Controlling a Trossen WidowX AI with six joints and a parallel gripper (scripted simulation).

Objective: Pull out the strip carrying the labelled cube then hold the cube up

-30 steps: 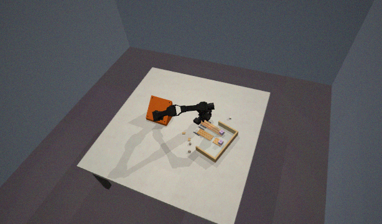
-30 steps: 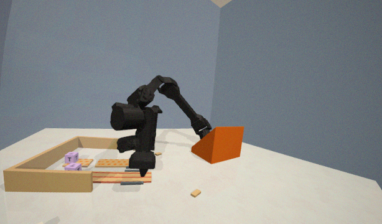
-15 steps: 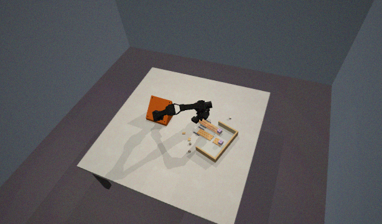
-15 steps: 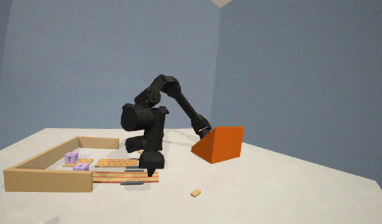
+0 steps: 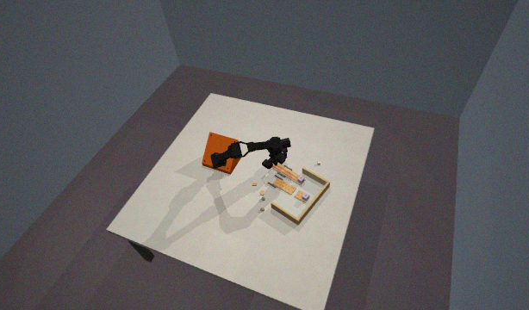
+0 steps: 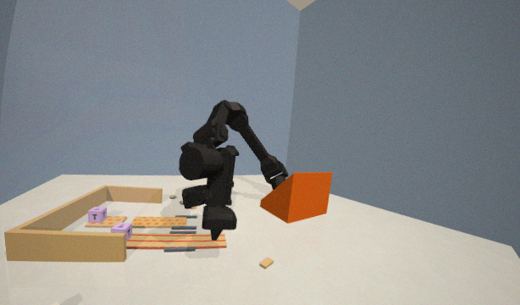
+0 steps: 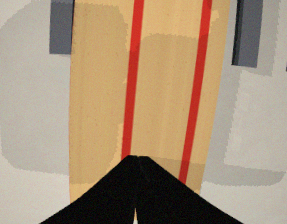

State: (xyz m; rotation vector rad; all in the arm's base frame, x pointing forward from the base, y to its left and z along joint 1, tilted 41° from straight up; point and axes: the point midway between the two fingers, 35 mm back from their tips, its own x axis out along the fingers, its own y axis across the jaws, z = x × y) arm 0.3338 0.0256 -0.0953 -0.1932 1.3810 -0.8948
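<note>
A strip with red lines (image 5: pixel 288 172) (image 6: pixel 150 243) (image 7: pixel 99 100) is in one piece and sticks out past the open side of the wooden frame. A lilac lettered cube (image 5: pixel 301 179) (image 6: pixel 121 231) sits on its inner end. A dotted strip lies beside it in two pieces with a gap: a long piece (image 5: pixel 284 186) (image 6: pixel 159 221) and a short piece (image 5: pixel 300 195) (image 6: pixel 112 220). Another lilac cube (image 5: pixel 306 196) (image 6: pixel 97 214), marked T, sits on the short piece. My gripper (image 6: pixel 216 238) (image 7: pixel 136 166) is shut and empty, its tips at the top of the lined strip near its outer end.
The wooden frame (image 5: pixel 314 203) (image 6: pixel 65 246) stands around the cubes on three sides. Dark rails (image 6: pixel 179 249) (image 7: pixel 249 35) flank the strips. An orange wedge (image 5: pixel 221 148) (image 6: pixel 308 196) stands near the arm's base. Small tan blocks (image 5: pixel 254 184) (image 6: pixel 266 263) and pebbles (image 5: pixel 262 209) lie about.
</note>
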